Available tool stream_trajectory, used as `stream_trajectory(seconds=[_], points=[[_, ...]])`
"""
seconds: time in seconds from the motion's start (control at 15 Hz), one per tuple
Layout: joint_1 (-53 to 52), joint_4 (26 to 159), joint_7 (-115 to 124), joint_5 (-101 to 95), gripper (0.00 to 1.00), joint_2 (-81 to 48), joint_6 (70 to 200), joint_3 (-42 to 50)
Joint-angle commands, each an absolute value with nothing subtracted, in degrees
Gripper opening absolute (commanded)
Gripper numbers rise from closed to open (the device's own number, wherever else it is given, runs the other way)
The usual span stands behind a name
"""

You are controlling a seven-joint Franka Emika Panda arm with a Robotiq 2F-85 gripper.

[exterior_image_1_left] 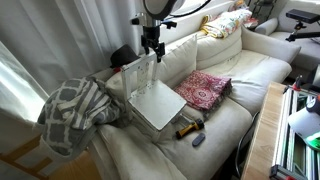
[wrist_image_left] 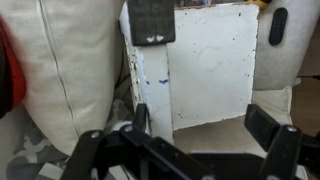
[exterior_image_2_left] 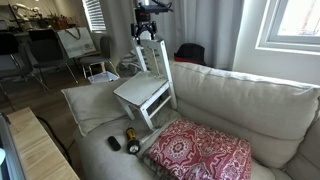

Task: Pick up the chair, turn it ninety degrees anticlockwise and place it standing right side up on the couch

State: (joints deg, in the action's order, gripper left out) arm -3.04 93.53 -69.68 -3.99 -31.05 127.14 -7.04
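Observation:
The small white-grey chair (exterior_image_1_left: 150, 95) stands on the cream couch (exterior_image_1_left: 250, 70), its seat slightly tilted and its slatted back pointing up. In both exterior views my gripper (exterior_image_1_left: 152, 45) hovers right at the top of the chair's back (exterior_image_2_left: 150, 60). In the wrist view the gripper (wrist_image_left: 200, 120) is open, fingers wide apart. The chair's flat white seat (wrist_image_left: 210, 60) lies below, and its back edge is close by one finger. The couch also shows in the exterior view (exterior_image_2_left: 240, 100) and the wrist view (wrist_image_left: 70, 70).
A red patterned cushion (exterior_image_1_left: 205, 88) (exterior_image_2_left: 200, 152) lies beside the chair. A yellow-black tool (exterior_image_1_left: 188, 127) (exterior_image_2_left: 130, 137) and a small dark object (exterior_image_1_left: 198, 140) lie in front of it. A plaid blanket (exterior_image_1_left: 75, 112) drapes the armrest. A wooden table (exterior_image_2_left: 35, 150) stands before the couch.

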Motion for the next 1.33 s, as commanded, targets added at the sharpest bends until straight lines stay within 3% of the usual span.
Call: stream_trajectory(seconds=[0.0,0.67,1.27], points=[[-2.7,94.3,-65.3,-3.3,1.00,-30.6,127.9,-7.4],[1.7,97.5,-53.4,7.2,1.00,-22.8,130.3,-8.0],[7.2,112.6,-57.9,18.5,1.00,-3.3,121.8,-5.7]])
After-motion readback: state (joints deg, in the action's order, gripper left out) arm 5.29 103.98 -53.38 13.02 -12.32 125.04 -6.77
